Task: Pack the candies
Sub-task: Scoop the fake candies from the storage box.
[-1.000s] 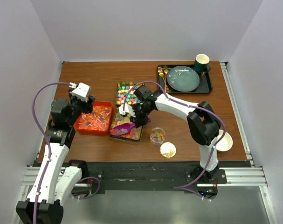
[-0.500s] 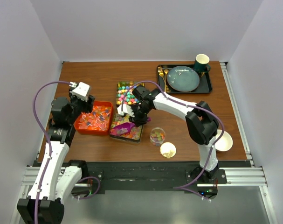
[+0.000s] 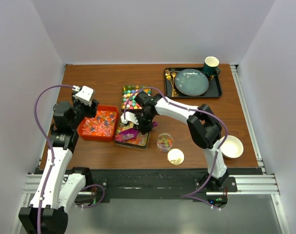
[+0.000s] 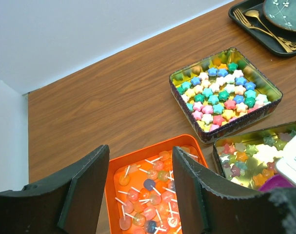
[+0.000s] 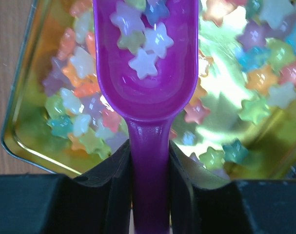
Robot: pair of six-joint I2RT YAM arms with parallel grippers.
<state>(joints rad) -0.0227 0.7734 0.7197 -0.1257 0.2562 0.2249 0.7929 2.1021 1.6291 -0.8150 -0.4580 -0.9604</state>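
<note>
Purple scoop (image 5: 148, 73), gripped by its handle in the right claw (image 5: 150, 158) at bottom centre, holds a few star candies (image 5: 145, 44) over the tin (image 5: 23, 131); they look light, hard and loose, so I'd scoop rather than pinch them, while the left claw (image 4: 140, 170) gapes wide and empty.

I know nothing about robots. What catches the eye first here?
A purple scoop, clamped in the right gripper, holds pastel star candies over a gold tin at mid-table. To its left, an orange tray of lollipops sits below the open left gripper.
</note>
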